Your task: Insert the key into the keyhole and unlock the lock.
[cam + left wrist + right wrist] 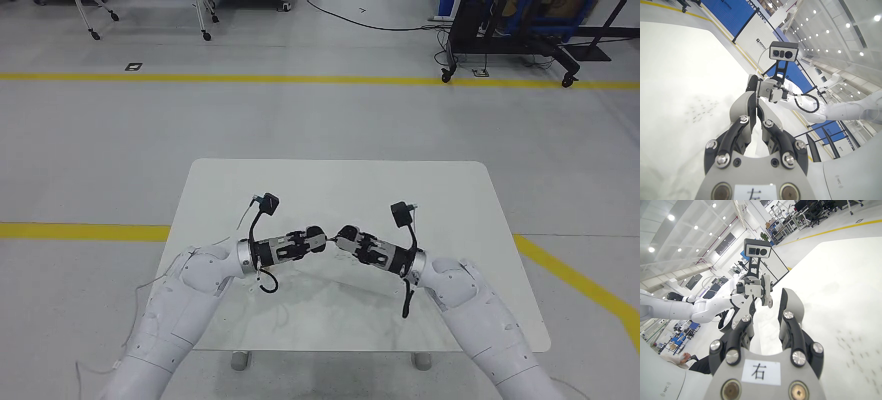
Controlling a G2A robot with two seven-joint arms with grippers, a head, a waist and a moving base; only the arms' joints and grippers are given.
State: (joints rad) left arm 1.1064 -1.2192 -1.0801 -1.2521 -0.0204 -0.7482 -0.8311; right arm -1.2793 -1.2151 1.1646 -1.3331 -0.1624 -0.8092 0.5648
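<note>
Both arms meet nose to nose above the middle of the white table (420,190). My left gripper (318,239) (755,100) is shut on a small silver key (769,300), whose flat head with a hole sticks out from its fingertips. My right gripper (343,237) (768,305) is open. The key sits in line with the gap between its fingers, at or just past their tips. One black-padded finger (752,83) of the right gripper stands right beyond the left gripper's tips. From the left wrist the key is edge-on and almost hidden.
The tabletop carries faint scuff marks (851,344) near the grippers. Yellow floor lines (300,78) run behind and beside the table. A black wheeled rack (510,40) stands far back on the right.
</note>
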